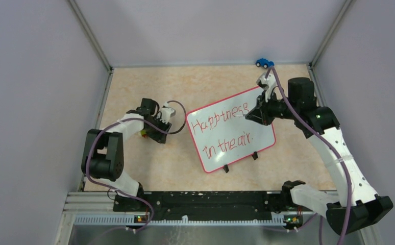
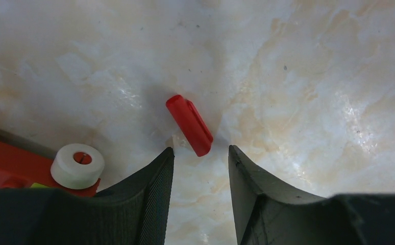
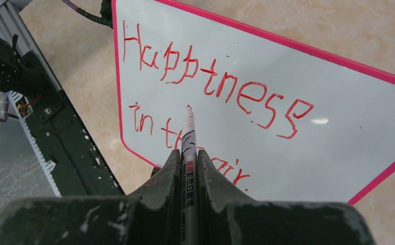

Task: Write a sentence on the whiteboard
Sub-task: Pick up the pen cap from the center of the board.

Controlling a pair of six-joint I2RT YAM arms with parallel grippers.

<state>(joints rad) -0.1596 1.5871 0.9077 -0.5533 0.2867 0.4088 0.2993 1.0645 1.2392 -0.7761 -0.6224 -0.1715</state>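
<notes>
The whiteboard [image 1: 259, 133] stands tilted on two black feet mid-table, pink-framed, also filling the right wrist view [image 3: 338, 153]. The sentence [image 3: 221, 87] in red reads "Happiness in the air." over two lines [image 1: 221, 118]. My right gripper [image 3: 189, 152] is shut on a white marker [image 3: 189, 135]; its tip points at the board between the two lines. In the top view the right gripper [image 1: 250, 115] hovers at the board's upper right. My left gripper [image 2: 200, 149] is open just above the table, with a small red cap [image 2: 189, 125] lying at its fingertips.
A red toy with a white wheel [image 2: 77, 166] lies left of the left gripper [image 1: 152, 133]. A blue toy car [image 1: 264, 63] sits at the back wall. The black base rail [image 1: 200, 201] runs along the near edge; grey walls enclose the table.
</notes>
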